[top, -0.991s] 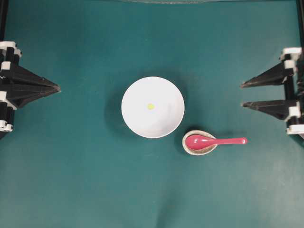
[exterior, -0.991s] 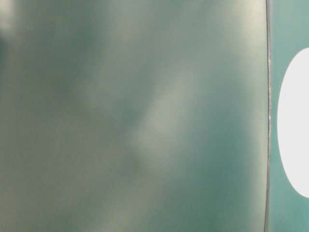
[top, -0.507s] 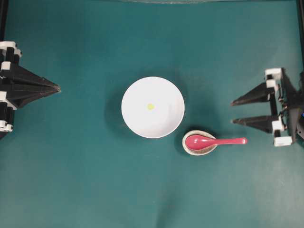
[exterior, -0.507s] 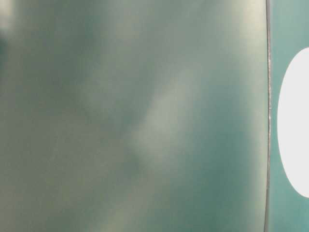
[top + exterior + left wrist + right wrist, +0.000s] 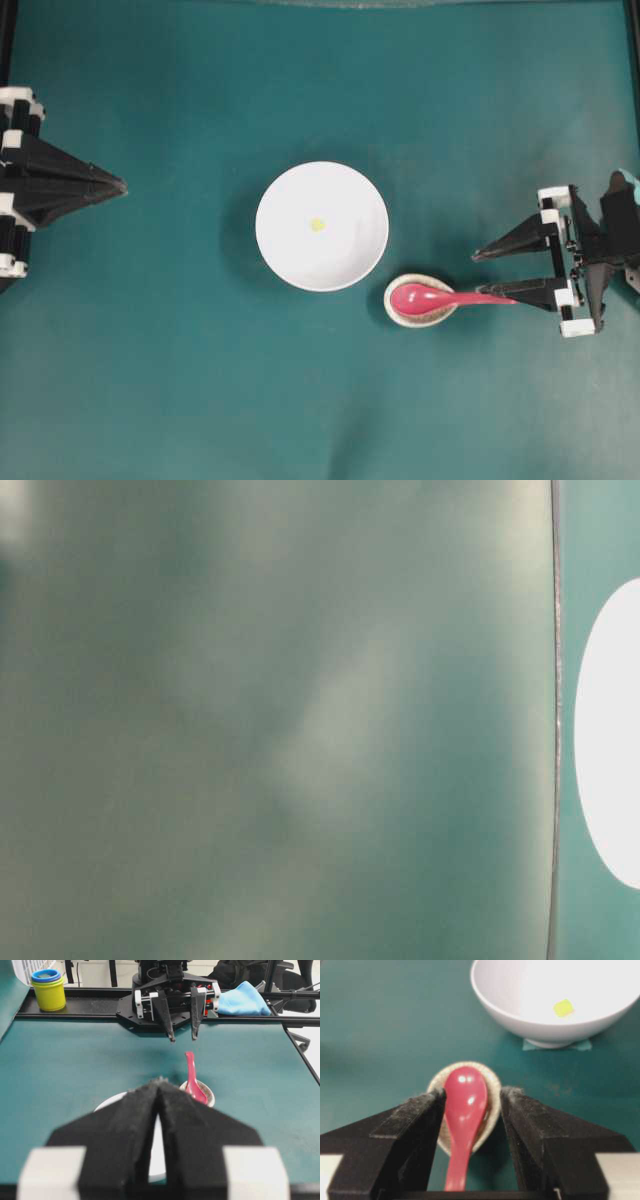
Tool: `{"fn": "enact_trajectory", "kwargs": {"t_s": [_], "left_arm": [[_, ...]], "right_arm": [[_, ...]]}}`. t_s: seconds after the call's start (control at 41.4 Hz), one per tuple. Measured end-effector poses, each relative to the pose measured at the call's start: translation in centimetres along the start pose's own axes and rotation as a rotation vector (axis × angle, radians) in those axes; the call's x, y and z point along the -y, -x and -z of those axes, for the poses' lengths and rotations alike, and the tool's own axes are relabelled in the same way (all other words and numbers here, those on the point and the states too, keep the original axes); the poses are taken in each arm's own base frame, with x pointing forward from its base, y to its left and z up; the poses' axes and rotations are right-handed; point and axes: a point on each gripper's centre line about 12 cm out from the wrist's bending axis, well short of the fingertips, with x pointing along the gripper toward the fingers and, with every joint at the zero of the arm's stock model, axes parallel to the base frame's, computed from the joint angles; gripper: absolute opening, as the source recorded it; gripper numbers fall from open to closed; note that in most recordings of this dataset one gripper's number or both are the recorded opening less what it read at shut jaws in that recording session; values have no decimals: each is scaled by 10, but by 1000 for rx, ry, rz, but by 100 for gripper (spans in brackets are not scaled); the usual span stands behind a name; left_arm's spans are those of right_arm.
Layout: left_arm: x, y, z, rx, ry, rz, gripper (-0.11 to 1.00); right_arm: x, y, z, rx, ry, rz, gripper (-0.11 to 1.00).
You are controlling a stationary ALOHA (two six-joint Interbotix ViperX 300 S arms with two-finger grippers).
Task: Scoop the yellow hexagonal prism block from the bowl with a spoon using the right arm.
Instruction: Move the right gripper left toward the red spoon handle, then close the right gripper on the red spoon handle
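No writing shows anywhere. On the teal table, the yellow hexagonal prism block lies inside the white bowl. The spoon rests in a small beige dish, its handle below the right gripper's spread-wide jaws. The left gripper is pressed closed. Behind: yellow cups, blue cloth.

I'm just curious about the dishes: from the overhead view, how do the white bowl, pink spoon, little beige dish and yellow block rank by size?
1. White bowl
2. Pink spoon, by length
3. Beige dish
4. Yellow block, by far the smallest
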Motion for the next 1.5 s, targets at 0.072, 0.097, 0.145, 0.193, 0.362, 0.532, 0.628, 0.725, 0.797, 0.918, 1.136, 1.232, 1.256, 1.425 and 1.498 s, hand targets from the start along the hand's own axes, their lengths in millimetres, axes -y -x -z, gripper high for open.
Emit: {"fn": "enact_trajectory", "kwargs": {"t_s": [0.072, 0.097, 0.145, 0.193, 0.362, 0.532, 0.628, 0.725, 0.797, 0.918, 1.136, 1.232, 1.256, 1.425, 1.498], "left_arm": [[0, 0, 0, -2, 1, 0, 3], [0, 0, 0, -2, 0, 0, 3], [0, 0, 0, 0, 1, 0, 3], [0, 0, 0, 0, 1, 0, 3], [0, 0, -1, 9, 0, 0, 3], [0, 0, -1, 9, 3, 0, 3], [0, 0, -1, 9, 1, 0, 3], [0, -1, -1, 11, 0, 0, 3], [0, -1, -1, 11, 0, 0, 3], [0, -1, 0, 9, 2, 0, 3], [0, -2, -1, 14, 0, 0, 3], [0, -2, -1, 17, 2, 0, 3], [0, -2, -1, 17, 2, 0, 3], [0, -2, -1, 17, 2, 0, 3], [0, -2, -1, 17, 0, 0, 3]], "right_arm": [[-4, -2, 4, 8, 0, -2, 54], [-4, -2, 6, 8, -1, -1, 54], [-6, -3, 10, -1, 2, -1, 54], [-8, -3, 14, -3, 3, 1, 54], [-14, -5, 26, -23, 11, 11, 54], [-16, -9, 37, -43, 6, 23, 54], [-17, -12, 43, -50, 12, 26, 54], [-18, -16, 49, -59, 23, 28, 54], [-19, -20, 54, -66, 26, 33, 54], [-18, -24, 63, -90, 30, 40, 54], [-18, -26, 68, -101, 35, 44, 54], [-17, -25, 68, -105, 37, 45, 54], [-17, -25, 68, -107, 38, 46, 54], [-16, -23, 69, -111, 39, 48, 54], [-16, -23, 69, -112, 39, 50, 54]]}}
